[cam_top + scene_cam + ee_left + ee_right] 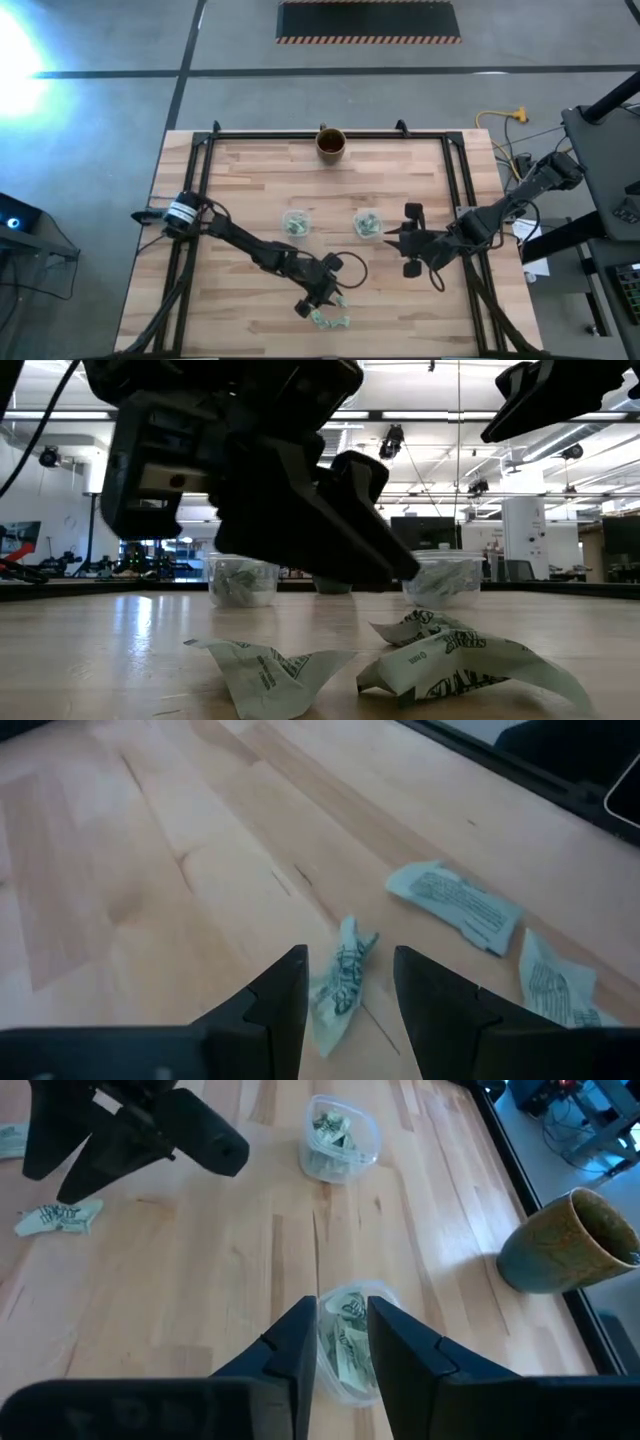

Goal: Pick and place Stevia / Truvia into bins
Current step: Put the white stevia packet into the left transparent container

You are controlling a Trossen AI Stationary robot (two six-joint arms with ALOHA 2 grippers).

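Observation:
Three crumpled green-and-white packets lie on the table near its near edge: packets (330,320), packets (450,660). My left gripper (350,960) is low over them and open. One packet (340,982) lies on the wood between its fingers, and whether a finger touches it I cannot tell. Two more packets (455,903) lie beyond. Two clear cups, the left cup (296,222) and the right cup (367,224), stand mid-table with packets inside. My right gripper (343,1315) hovers at the right cup (350,1350), slightly open and empty.
A brown-gold mug (331,143) stands at the table's far edge, also seen as the mug (570,1240). Black frame rails (200,180) run along the table's left, right and far sides. Bare wood lies between the cups and the packets.

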